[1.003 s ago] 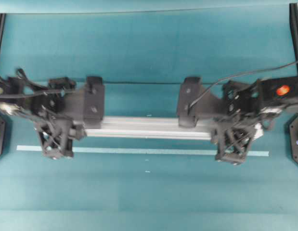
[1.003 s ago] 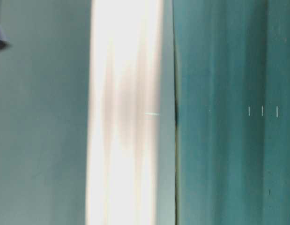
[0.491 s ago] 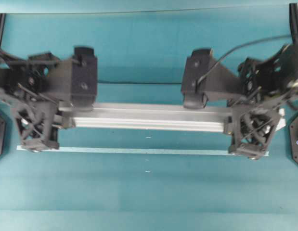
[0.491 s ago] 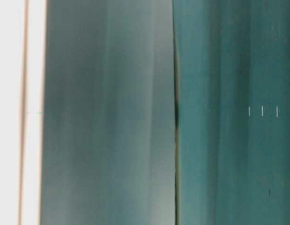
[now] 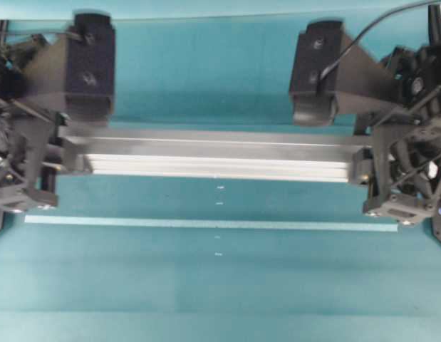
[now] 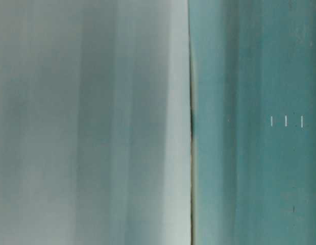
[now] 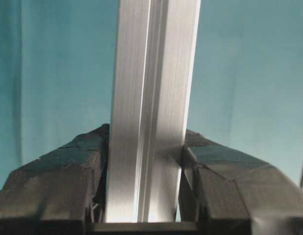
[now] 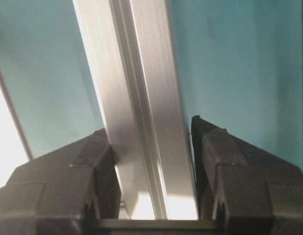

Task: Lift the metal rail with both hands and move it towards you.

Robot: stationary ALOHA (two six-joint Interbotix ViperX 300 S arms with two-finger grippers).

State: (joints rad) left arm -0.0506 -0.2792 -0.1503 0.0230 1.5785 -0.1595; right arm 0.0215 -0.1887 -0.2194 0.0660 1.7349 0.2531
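Observation:
The metal rail is a long silver grooved bar held level above the teal table, spanning most of the overhead view. My left gripper is shut on its left end and my right gripper on its right end. In the left wrist view the rail runs straight up between the two black fingers, which press on its sides. In the right wrist view the rail slants up to the left between the fingers, also clamped. The table-level view shows only a blurred grey surface on its left.
A thin pale-teal tape strip lies on the table in front of the rail, with small white marks near it. A black cable loops off the right arm. Arm bases stand at both side edges.
Both grippers have risen with the rail; it looks larger and sits higher in the overhead view, farther from the tape strip. The bright band in the table-level view has slid off left.

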